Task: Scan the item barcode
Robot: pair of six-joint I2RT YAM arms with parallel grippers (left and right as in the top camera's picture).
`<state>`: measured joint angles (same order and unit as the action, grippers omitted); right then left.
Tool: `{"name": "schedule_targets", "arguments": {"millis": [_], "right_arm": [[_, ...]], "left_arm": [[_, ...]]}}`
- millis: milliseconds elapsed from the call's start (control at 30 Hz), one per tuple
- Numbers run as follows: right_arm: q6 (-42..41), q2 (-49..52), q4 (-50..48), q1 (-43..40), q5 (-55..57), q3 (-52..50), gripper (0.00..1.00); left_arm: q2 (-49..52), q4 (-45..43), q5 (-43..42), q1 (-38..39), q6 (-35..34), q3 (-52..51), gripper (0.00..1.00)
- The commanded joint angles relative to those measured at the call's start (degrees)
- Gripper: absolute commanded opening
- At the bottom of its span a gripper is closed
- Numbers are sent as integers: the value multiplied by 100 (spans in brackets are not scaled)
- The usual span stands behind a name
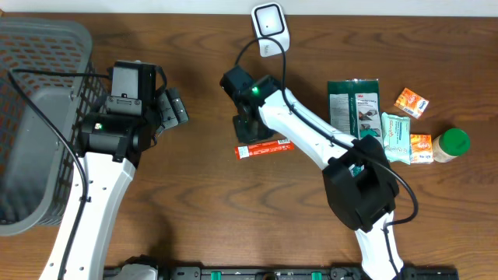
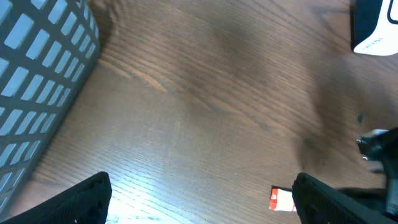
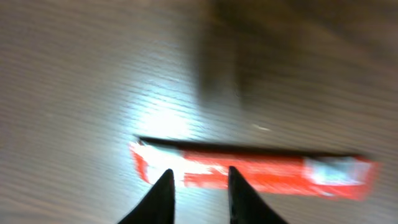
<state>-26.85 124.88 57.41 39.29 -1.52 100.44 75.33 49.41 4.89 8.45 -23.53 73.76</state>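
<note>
A long, thin red packet (image 1: pixel 263 148) with white print and a paler patch at 1 end lies flat on a dark wood table (image 1: pixel 194 187), near the middle. The right gripper (image 1: pixel 250 128) hangs just over its left part, jaws a little apart and holding nothing. The left gripper (image 1: pixel 173 109) is well apart to the left, jaws wide open and empty, beside a grey basket (image 1: pixel 39 117).

The right wrist view, blurred, shows the 2 dark fingers (image 3: pixel 163 196) framing the packet's left half, with a bright glare on the wood just above it. The left wrist view shows only 1 end of the packet at its lower edge, the basket's grid wall and a corner of the scanner. Only the overhead view shows the whole white scanner (image 1: pixel 269 23) at the far edge, and a cluster at the right: a green pouch (image 1: pixel 354 105), a wipes pack (image 1: pixel 397 136), 2 orange boxes (image 1: pixel 412 102) and a green-lidded jar (image 1: pixel 451 144)
</note>
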Motion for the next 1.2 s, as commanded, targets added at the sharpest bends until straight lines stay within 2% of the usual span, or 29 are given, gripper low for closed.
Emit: {"name": "schedule_targets", "arguments": {"millis": [0,67,167,500,700,900,1167], "right_arm": [[-988,50,-671,129,-820,-584,28],[-997,50,-1241,221,-820,-887,29],[-992,50,-1519,319,-817,-1082,29],[247,46,203,90,-595,-1086,28],[780,33,601,-243,-481,-1047,29],[2028,-205,970,-546,-2006,-446,24],[2048,-730,1718,-994,-1884,-55,27]], "left_arm": [[-11,-2,74,-13,74,72,93],[-11,-2,74,-13,74,72,93],[-11,-2,74,-13,74,72,93],[-11,-2,74,-13,74,72,93],[-11,-2,74,-13,74,72,93],[-11,-2,74,-13,74,72,93],[-11,-2,74,-13,74,72,93]]}}
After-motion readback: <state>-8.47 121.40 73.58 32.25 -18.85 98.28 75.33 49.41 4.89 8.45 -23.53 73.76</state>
